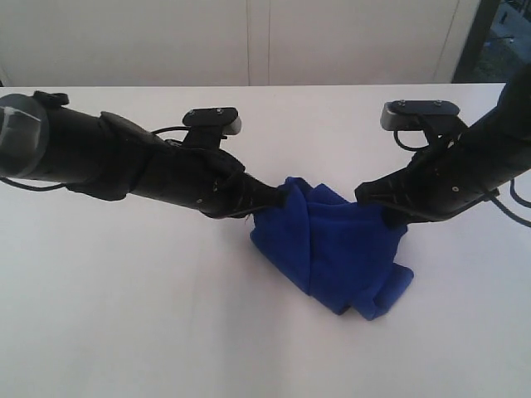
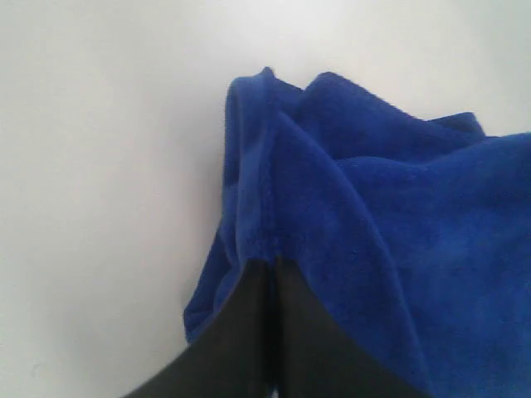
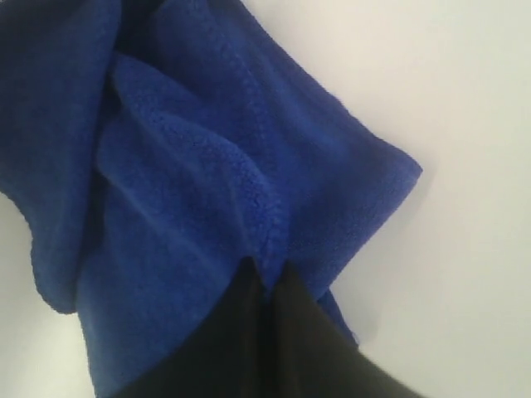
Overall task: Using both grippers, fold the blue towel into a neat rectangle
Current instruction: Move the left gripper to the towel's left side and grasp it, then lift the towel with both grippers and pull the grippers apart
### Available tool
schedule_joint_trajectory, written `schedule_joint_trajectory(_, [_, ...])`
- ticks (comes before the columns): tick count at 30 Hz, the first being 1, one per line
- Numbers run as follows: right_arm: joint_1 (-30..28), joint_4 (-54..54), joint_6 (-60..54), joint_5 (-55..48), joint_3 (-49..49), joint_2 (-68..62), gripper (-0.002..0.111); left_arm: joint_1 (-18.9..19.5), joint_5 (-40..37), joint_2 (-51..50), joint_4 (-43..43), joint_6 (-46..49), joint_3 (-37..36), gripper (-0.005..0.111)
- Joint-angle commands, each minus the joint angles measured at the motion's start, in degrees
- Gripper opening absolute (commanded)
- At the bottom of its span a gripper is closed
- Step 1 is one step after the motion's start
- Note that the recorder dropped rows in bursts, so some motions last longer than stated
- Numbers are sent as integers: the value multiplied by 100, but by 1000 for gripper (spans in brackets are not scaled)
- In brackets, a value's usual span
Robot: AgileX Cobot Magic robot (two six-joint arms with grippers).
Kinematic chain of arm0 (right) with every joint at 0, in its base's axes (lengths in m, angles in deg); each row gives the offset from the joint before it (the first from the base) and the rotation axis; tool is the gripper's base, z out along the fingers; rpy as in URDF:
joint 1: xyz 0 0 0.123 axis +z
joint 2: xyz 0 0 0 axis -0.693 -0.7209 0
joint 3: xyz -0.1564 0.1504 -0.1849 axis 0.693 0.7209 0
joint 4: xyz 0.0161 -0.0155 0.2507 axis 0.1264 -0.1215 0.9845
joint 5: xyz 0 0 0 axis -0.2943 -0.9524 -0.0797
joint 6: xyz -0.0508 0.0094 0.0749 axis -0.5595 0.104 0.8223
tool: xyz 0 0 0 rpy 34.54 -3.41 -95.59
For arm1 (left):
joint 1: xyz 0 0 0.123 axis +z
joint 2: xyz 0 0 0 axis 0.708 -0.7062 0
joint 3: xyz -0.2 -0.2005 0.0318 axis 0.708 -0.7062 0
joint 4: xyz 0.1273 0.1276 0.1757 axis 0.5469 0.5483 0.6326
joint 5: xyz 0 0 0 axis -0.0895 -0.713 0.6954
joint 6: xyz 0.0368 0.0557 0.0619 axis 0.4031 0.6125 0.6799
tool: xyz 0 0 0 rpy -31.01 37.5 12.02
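Note:
The blue towel [image 1: 340, 240] lies crumpled in a heap on the white table [image 1: 124, 315], near the middle. My left gripper [image 1: 280, 197] is shut on the towel's left upper edge. In the left wrist view its black fingers [image 2: 249, 332] pinch a fold of the towel [image 2: 348, 182]. My right gripper [image 1: 371, 197] is shut on the towel's right upper edge. In the right wrist view its fingers [image 3: 307, 332] pinch a ridge of the towel [image 3: 182, 166], with a loose corner hanging beside them.
A white wall [image 1: 249, 41] stands behind the table's far edge. A dark window frame [image 1: 485, 33] shows at the back right. Black cables [image 1: 518, 199] trail from the right arm.

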Motion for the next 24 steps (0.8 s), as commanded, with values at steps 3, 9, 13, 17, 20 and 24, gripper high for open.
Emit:
schedule_joint_trajectory(3, [3,-101,-62,37,-26,11,0,-11,-356,398,329,-10,-34,0])
schedule_joint_trajectory(9, [3,-469,-62,75,-26,291,0,-11,-503,829,1043,-10,-181,0])
schedule_joint_trajectory(13, [3,-526,-62,48,-26,573,0,0,-547,1174,1172,-10,-315,0])
schedule_joint_trajectory(17, [3,-769,3,-40,-26,810,0,11,-372,1550,1206,-10,-527,0])
schedule_joint_trajectory(20, [3,-955,172,-140,-17,949,0,139,-411,1857,1217,-49,-688,0])
schedule_joint_trajectory(24, [3,-1185,349,-335,-17,1137,0,482,-662,2299,1217,-146,-872,0])
